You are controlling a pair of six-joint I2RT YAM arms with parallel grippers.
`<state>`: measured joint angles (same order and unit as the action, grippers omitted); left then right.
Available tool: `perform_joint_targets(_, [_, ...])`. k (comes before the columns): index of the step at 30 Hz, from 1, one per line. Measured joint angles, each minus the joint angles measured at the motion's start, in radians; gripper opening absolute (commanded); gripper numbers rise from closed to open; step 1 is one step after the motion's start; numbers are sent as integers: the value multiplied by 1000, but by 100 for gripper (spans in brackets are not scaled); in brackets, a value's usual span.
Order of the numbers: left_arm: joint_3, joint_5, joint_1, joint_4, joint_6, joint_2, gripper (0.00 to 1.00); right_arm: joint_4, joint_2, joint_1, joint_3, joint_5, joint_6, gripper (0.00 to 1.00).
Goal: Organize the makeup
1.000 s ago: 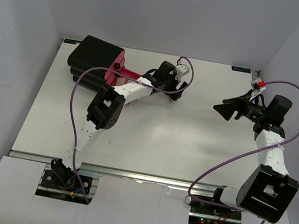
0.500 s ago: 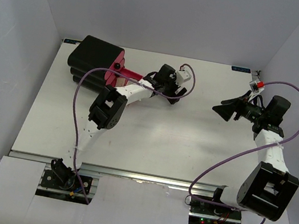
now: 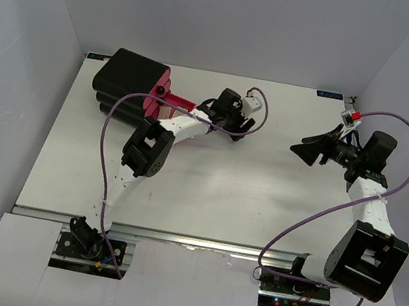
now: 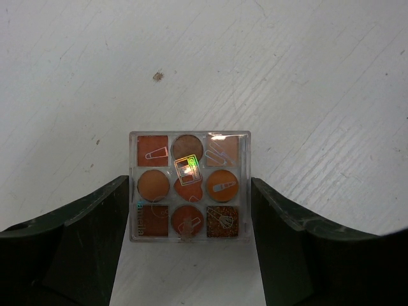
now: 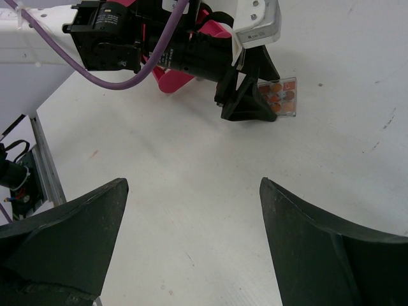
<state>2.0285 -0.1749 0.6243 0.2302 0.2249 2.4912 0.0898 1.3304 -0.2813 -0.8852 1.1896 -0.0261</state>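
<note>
A square palette [image 4: 189,185] with orange pans under a clear lid lies flat on the white table. My left gripper [image 4: 189,194] straddles its near half, and both fingers touch its sides. In the right wrist view the palette [image 5: 280,97] sticks out past the left gripper's fingers [image 5: 245,105]. In the top view the left gripper [image 3: 243,123] is right of the black box [image 3: 127,76]. My right gripper [image 3: 302,150] is open and empty above bare table, and shows the same in its own view [image 5: 191,191]. The other cosmetics are out of view.
The black box stands at the back left with one pink drawer [image 3: 175,102] pulled out towards the left gripper. A purple cable loops over the left arm [image 3: 186,124]. White walls close in the table on three sides.
The left wrist has turned and shifted slightly over the palette since a second ago, then held still. The right arm has barely moved.
</note>
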Motion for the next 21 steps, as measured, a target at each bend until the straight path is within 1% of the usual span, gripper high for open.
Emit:
perform_joint_targets(6, [-4,18,1,-12,-42,-1,17,16,0,0,0,1,-8,90])
perform_joint_targets(8, [-34,30,2,-21,-68,-21,14,19,0,0,1,1,-11,90])
perform_joint_targets(11, [-123,49,2,-20,-111,-91,11,22,0,0,5,3,-16,90])
perform_joint_targets(14, [-263,75,0,-28,-153,-211,10,25,0,0,13,4,-19,90])
perform_joint_targets(17, [-371,91,-12,-36,-214,-338,9,27,0,0,16,4,-21,90])
perform_joint_targets(21, [-495,103,-61,-61,-314,-502,9,33,0,0,17,6,-24,90])
